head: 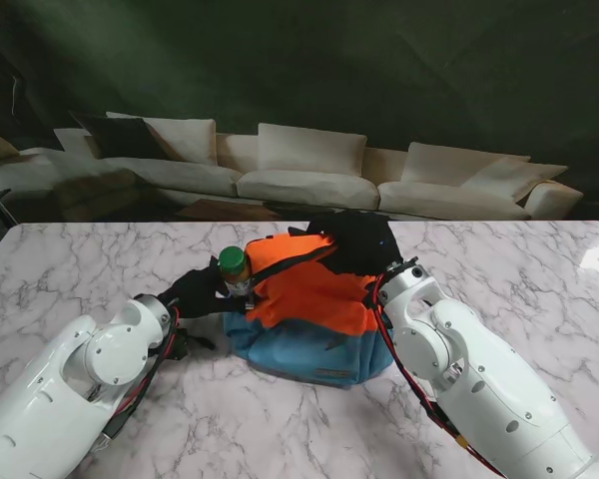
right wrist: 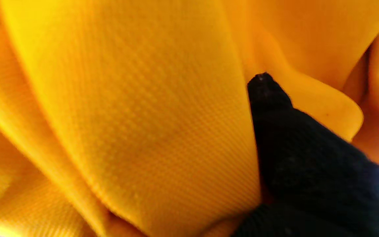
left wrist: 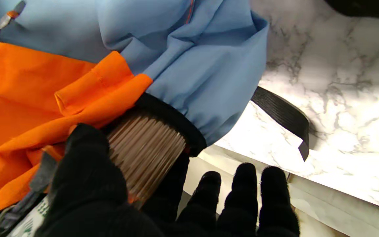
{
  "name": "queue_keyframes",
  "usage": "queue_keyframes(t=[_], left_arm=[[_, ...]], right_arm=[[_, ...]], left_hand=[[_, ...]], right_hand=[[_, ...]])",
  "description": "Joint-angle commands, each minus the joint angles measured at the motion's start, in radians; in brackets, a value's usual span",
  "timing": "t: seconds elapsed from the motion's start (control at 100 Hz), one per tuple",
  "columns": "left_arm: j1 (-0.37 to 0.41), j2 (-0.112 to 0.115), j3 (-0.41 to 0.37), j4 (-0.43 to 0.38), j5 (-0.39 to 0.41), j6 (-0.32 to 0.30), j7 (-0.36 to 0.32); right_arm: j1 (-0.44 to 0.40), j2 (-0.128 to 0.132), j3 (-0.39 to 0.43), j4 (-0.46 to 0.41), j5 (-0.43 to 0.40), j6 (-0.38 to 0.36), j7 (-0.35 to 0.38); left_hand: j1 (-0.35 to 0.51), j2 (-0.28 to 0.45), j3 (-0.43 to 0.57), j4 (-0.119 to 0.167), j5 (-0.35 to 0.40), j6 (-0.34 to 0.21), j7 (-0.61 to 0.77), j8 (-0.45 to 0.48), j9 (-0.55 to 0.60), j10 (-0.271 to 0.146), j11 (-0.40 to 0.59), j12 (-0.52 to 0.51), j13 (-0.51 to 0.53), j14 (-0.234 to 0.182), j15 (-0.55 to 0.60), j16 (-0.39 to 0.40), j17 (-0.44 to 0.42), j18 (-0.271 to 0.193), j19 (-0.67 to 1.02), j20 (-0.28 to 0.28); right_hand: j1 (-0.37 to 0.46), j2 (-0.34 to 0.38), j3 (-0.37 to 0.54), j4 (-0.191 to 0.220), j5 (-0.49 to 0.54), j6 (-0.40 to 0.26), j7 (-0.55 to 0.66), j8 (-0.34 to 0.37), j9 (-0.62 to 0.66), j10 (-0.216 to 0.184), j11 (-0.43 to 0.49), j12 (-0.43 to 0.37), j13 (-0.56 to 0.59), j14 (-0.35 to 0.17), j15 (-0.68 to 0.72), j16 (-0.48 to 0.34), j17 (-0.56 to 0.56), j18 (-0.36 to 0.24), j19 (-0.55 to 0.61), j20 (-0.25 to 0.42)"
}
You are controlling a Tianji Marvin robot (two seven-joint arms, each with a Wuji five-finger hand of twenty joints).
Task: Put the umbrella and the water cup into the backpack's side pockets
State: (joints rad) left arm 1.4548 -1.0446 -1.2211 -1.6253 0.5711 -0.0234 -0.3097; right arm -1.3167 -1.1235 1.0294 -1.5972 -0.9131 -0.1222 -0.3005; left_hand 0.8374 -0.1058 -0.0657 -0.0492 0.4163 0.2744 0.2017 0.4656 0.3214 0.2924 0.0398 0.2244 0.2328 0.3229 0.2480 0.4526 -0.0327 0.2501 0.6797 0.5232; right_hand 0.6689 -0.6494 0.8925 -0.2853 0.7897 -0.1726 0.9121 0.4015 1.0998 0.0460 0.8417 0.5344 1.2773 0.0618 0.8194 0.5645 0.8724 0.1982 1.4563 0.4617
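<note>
The orange and blue backpack [head: 309, 299] lies in the middle of the marble table [head: 519, 259]. My black-gloved left hand [head: 195, 291] is shut on the water cup [head: 235, 267], a ribbed bottle with a green cap, at the bag's left side. In the left wrist view the cup [left wrist: 145, 154] sits partly inside the blue side pocket, whose black elastic rim [left wrist: 173, 121] wraps it, and my thumb [left wrist: 87, 171] presses on it. My right hand [head: 357, 241] rests on the bag's far right top, a fingertip [right wrist: 265, 89] pushed into bunched orange fabric [right wrist: 143, 115]. I see no umbrella.
A black strap [left wrist: 281, 113] trails from the bag onto the table beside the pocket. A cream sofa [head: 299, 170] stands beyond the table's far edge. Both white forearms flank the bag.
</note>
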Motion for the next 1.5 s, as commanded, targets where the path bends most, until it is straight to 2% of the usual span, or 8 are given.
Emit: queue_keyframes(t=[0.0,0.17,0.33,0.67,0.8,0.92,1.18,1.49], left_arm=[[0.0,-0.005,-0.004,-0.007,0.004,0.001,-0.004],[0.008,-0.009,-0.011,-0.013,-0.001,0.008,0.014],[0.01,-0.01,-0.007,-0.017,0.011,0.021,0.022],[-0.016,0.01,0.022,-0.025,0.076,0.081,-0.078],[-0.013,0.007,0.02,-0.025,0.075,0.084,-0.062],[-0.003,0.002,0.006,-0.025,0.063,0.059,-0.031],[0.019,-0.013,-0.022,-0.032,0.059,0.007,0.057],[-0.011,-0.013,0.015,0.004,0.056,0.027,0.05]], right_arm=[[-0.004,-0.001,-0.003,0.003,-0.002,-0.002,0.007],[-0.003,-0.001,-0.003,0.002,-0.003,-0.003,0.007],[-0.002,0.0,-0.004,0.003,-0.002,-0.004,0.01],[-0.003,0.0,-0.004,0.002,0.0,-0.003,0.015],[-0.004,0.0,-0.004,0.001,0.001,-0.002,0.017],[-0.004,0.001,-0.004,0.001,0.001,-0.003,0.019],[0.0,0.001,-0.006,0.001,0.001,-0.004,0.021],[-0.002,0.001,-0.003,0.001,0.002,-0.005,0.021]], left_hand=[[0.067,0.078,0.031,0.031,0.105,-0.146,0.084,0.077,-0.017,0.017,-0.016,0.003,-0.013,-0.007,-0.002,-0.007,-0.009,0.035,-0.017,-0.002],[0.113,0.072,0.031,0.025,0.231,-0.181,0.233,0.249,0.028,-0.015,0.002,0.032,-0.006,-0.01,0.005,-0.001,-0.011,0.049,-0.013,-0.003],[0.079,0.101,0.028,0.027,0.258,-0.153,0.126,0.09,0.039,-0.018,-0.004,0.035,-0.008,-0.002,0.0,0.002,-0.02,0.043,-0.019,0.002],[-0.067,-0.024,0.03,0.03,-0.266,0.047,-0.227,-0.226,-0.16,0.053,-0.053,-0.073,-0.082,0.01,-0.061,-0.045,-0.049,0.022,-0.12,-0.024],[-0.132,-0.058,0.034,0.025,-0.281,-0.018,-0.245,-0.399,-0.183,0.041,-0.055,-0.095,-0.09,0.009,-0.068,-0.055,-0.05,0.022,-0.139,-0.014],[-0.137,-0.06,0.033,0.025,-0.283,-0.035,-0.203,-0.335,-0.148,0.035,-0.05,-0.084,-0.072,0.004,-0.062,-0.05,-0.038,0.038,-0.144,-0.007],[-0.024,-0.022,0.033,0.027,-0.038,-0.15,0.024,0.054,0.0,0.007,-0.006,0.024,-0.003,0.002,-0.014,-0.021,-0.005,0.09,-0.097,0.001],[0.13,0.049,0.032,0.021,0.259,-0.212,0.114,0.081,0.093,-0.037,0.001,0.031,0.031,-0.01,-0.007,-0.016,-0.005,0.082,-0.091,-0.013]], right_hand=[[0.128,0.136,0.123,0.057,0.08,-0.158,0.131,0.064,0.0,-0.028,0.009,0.0,0.038,-0.052,0.015,0.013,-0.005,-0.005,0.01,0.001],[0.128,0.137,0.124,0.057,0.08,-0.158,0.131,0.064,0.001,-0.027,0.009,0.0,0.038,-0.052,0.015,0.012,-0.005,-0.004,0.01,0.001],[0.129,0.136,0.123,0.057,0.079,-0.157,0.131,0.064,0.001,-0.027,0.009,0.0,0.038,-0.051,0.015,0.012,-0.005,-0.005,0.01,0.001],[0.13,0.138,0.123,0.057,0.079,-0.155,0.131,0.065,0.0,-0.026,0.01,0.001,0.038,-0.05,0.016,0.012,-0.005,-0.003,0.01,0.001],[0.13,0.138,0.123,0.058,0.079,-0.155,0.131,0.065,0.0,-0.024,0.01,0.001,0.038,-0.049,0.017,0.012,-0.006,-0.002,0.01,0.0],[0.13,0.138,0.123,0.058,0.079,-0.153,0.131,0.065,0.0,-0.024,0.011,0.002,0.038,-0.05,0.017,0.012,-0.006,-0.001,0.01,0.001],[0.129,0.138,0.123,0.058,0.078,-0.155,0.13,0.065,0.001,-0.024,0.011,0.001,0.038,-0.05,0.018,0.012,-0.006,0.0,0.011,0.001],[0.129,0.137,0.124,0.058,0.078,-0.153,0.13,0.064,0.001,-0.024,0.01,0.0,0.038,-0.049,0.018,0.012,-0.006,0.0,0.012,0.001]])
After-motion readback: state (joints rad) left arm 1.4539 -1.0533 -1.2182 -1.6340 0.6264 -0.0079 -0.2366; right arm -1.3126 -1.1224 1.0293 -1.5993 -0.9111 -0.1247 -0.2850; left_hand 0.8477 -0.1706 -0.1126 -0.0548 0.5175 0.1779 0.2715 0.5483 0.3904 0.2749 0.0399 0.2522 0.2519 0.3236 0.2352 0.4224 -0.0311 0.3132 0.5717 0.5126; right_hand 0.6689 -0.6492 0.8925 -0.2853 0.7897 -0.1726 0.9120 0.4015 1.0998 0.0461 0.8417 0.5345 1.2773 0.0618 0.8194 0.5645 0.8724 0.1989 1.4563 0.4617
